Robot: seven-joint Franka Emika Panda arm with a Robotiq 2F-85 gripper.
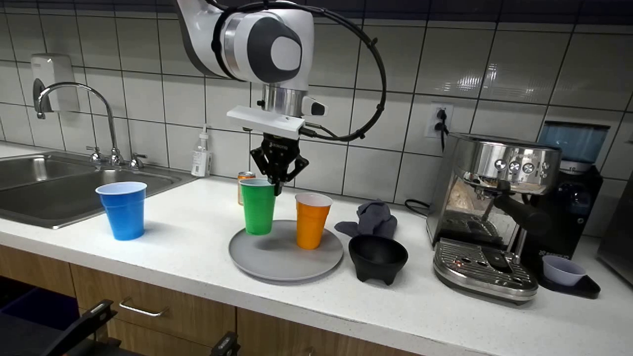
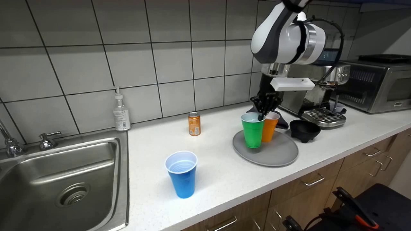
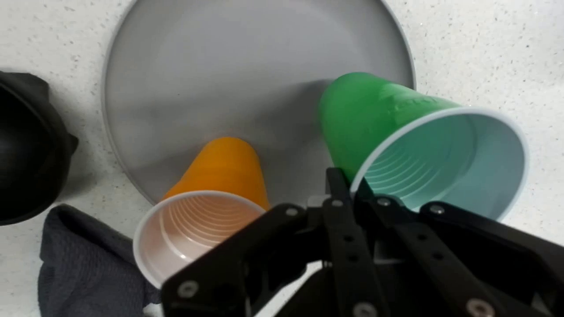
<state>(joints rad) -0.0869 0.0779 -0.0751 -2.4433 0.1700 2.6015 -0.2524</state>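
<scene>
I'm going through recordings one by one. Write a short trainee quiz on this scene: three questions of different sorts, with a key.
1. True or false: the gripper pinches the green cup by its rim.
2. Fill in: a dark, crumpled ____ lies near the black bowl.
3. Which is nearest the sink: (a) black bowl, (b) blue cup, (c) green cup?

Key: 1 true; 2 cloth; 3 b.

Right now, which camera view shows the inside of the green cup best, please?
The wrist view, which looks into the green cup, though the pincer hides part. Both exterior views show mostly its outside.
</scene>
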